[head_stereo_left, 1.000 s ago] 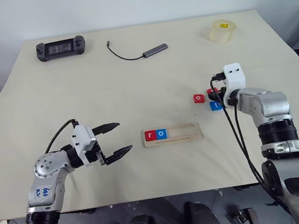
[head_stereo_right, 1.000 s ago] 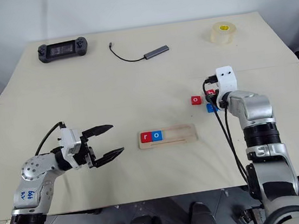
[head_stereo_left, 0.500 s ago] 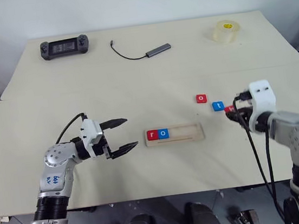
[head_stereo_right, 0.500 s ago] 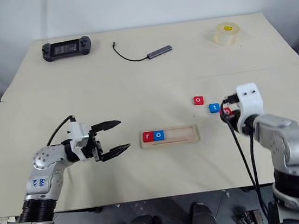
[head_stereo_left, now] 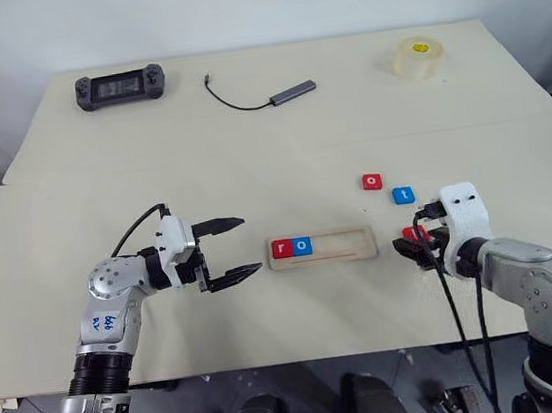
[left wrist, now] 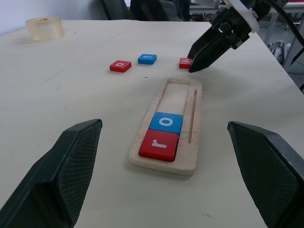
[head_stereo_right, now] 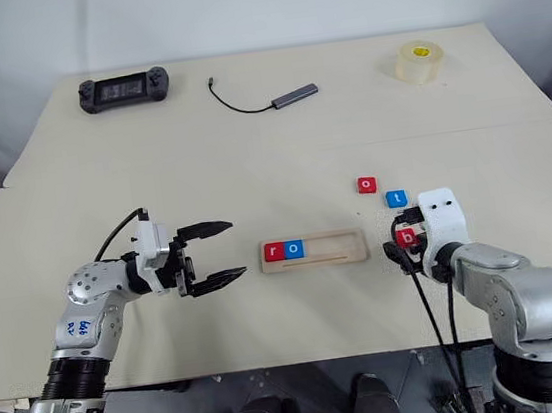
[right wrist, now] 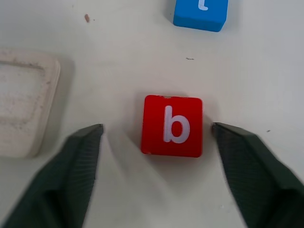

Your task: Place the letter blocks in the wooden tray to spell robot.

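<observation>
The wooden tray [head_stereo_right: 314, 251] lies lengthwise across the table in front of me, with a red r block [head_stereo_right: 274, 252] and a blue o block [head_stereo_right: 293, 250] seated at its left end. I judge the b step is in hand. My right gripper [right wrist: 156, 137] is spread wide, straddling the red b block [right wrist: 172, 125], which lies flat just off the tray's right end, its letter upright toward me. Next I must close on it squarely and seat it beside the o. My left gripper [head_stereo_left: 232, 245], fingers apart and empty, points level at the tray's left end.

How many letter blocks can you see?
5. The red r and blue o sit in the wooden tray. A red o and blue t lie on the table. The red b lies between the right claw's open fingers.
</observation>
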{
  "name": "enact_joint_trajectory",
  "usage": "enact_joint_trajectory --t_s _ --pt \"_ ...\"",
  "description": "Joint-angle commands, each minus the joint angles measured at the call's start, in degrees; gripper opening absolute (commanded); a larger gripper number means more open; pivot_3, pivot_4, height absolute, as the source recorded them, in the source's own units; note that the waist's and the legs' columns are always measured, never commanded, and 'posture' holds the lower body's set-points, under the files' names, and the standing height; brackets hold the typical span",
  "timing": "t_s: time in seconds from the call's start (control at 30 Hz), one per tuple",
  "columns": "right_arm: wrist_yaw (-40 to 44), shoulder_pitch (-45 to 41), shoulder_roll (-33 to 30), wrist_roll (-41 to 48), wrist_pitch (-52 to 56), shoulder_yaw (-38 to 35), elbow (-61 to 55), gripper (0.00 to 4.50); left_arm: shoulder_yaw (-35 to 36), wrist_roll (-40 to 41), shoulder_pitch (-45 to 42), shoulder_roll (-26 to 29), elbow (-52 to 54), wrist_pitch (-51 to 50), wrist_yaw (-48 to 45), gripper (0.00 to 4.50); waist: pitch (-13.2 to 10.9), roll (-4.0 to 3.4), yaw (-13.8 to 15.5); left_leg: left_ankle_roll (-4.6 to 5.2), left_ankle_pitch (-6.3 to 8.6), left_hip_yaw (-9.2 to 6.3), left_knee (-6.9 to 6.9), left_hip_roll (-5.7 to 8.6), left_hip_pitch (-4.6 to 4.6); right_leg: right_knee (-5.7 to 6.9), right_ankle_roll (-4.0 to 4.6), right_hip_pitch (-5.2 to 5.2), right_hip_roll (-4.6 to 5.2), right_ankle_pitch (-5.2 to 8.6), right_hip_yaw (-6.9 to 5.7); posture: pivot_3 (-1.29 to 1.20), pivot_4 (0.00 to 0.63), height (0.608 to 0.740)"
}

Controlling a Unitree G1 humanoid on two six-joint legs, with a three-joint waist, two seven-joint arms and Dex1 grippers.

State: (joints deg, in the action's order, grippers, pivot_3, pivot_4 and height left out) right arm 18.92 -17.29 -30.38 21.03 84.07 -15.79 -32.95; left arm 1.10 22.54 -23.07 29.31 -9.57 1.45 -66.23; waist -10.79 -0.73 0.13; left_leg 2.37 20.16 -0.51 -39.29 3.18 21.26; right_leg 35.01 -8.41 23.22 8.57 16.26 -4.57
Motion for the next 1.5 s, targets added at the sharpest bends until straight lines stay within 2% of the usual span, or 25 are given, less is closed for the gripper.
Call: enact_joint_trajectory --t_s 0.03,0.13,0.27,0.37,0.5,0.67,1.0,1.1,1.37,1.5 --pt "14.7 2.2 -12.3 2.7 -14.0 1.1 2.6 4.48 1.1 1.2 0.8 1.0 3.6 -0.6 0.0 4.5 0.0 0.0 0.1 0.05 0.01 0.02 0.0 0.03 0.02 -0.03 -0.03 0.01 0.01 -0.01 0.03 0.0 0.15 0.74" --pt "26.5 5.0 -19.5 2.7 -29.3 2.9 6.8 4.48 1.3 2.8 2.3 1.9 5.8 -3.3 -0.5 4.5 0.0 0.12 -0.1 0.09 0.03 0.1 0.07 -0.02 -0.01 -0.13 -0.06 0.0 -0.02 -0.03 0.03 0.0 0.15 0.74" --pt "40.9 4.3 -26.0 -0.5 -49.9 6.5 18.0 4.48 1.3 4.1 4.5 2.7 9.7 -5.2 -1.2 4.5 0.0 0.15 -0.3 0.09 0.03 0.29 0.07 -0.09 -0.05 -0.18 -0.11 0.0 -0.03 -0.05 0.12 0.0 0.15 0.74" --pt "51.8 0.6 -28.5 -4.3 -64.8 12.6 29.1 4.48 1.4 5.1 5.5 3.3 11.9 -7.3 -1.1 4.5 0.0 0.16 -0.3 0.09 0.03 0.32 0.01 -0.13 -0.07 -0.23 -0.14 -0.05 -0.03 -0.07 0.12 0.0 0.15 0.74" --pt "58.3 -7.7 -27.2 -10.5 -79.0 19.5 44.9 4.48 1.8 5.2 6.7 3.7 13.9 -7.9 -0.2 4.5 0.0 0.16 -0.3 0.09 0.03 0.29 -0.08 -0.15 -0.16 -0.37 -0.22 -0.25 -0.03 -0.12 0.1 0.0 0.15 0.74" --pt "60.8 -15.3 -23.6 -14.8 -87.7 23.6 57.9 4.48 2.3 5.2 8.7 4.4 15.8 -8.1 0.3 4.5 0.0 0.15 -0.3 0.07 0.03 0.19 -0.08 -0.19 -0.12 -0.47 -0.22 -0.26 -0.05 -0.12 0.02 0.0 0.15 0.74" --pt "65.0 -21.9 -20.7 -17.9 -92.5 26.1 70.3 4.48 2.9 6.3 11.2 5.5 19.8 -9.9 1.2 4.5 0.0 0.13 -0.3 0.03 0.05 0.0 -0.17 -0.22 -0.14 -0.57 -0.22 -0.48 -0.04 -0.12 -0.16 0.0 0.15 0.74" --pt "65.3 -23.3 -20.1 -18.2 -93.1 26.2 72.8 3.89 2.7 6.2 11.0 5.3 19.7 -9.8 1.7 4.5 0.0 0.13 -0.3 0.01 0.06 -0.15 -0.3 -0.22 -0.14 -0.57 -0.21 -0.6 -0.04 -0.13 -0.26 0.0 0.15 0.74" --pt "66.4 -26.3 -18.4 -17.2 -92.0 25.6 75.7 1.46 3.2 6.2 10.8 5.5 19.6 -9.3 2.7 4.5 0.0 0.13 -0.4 -0.03 0.08 -0.28 -0.49 -0.22 -0.15 -0.54 -0.19 -0.71 -0.04 -0.14 -0.37 0.0 0.15 0.74" --pt "67.7 -28.4 -17.4 -14.3 -86.9 24.4 70.5 1.46 3.6 6.0 11.1 5.3 19.5 -9.1 3.1 4.5 -0.1 0.04 -0.5 -0.06 0.09 -0.28 -0.5 -0.23 -0.12 -0.5 -0.19 -0.67 -0.04 -0.14 -0.38 0.0 0.15 0.74"
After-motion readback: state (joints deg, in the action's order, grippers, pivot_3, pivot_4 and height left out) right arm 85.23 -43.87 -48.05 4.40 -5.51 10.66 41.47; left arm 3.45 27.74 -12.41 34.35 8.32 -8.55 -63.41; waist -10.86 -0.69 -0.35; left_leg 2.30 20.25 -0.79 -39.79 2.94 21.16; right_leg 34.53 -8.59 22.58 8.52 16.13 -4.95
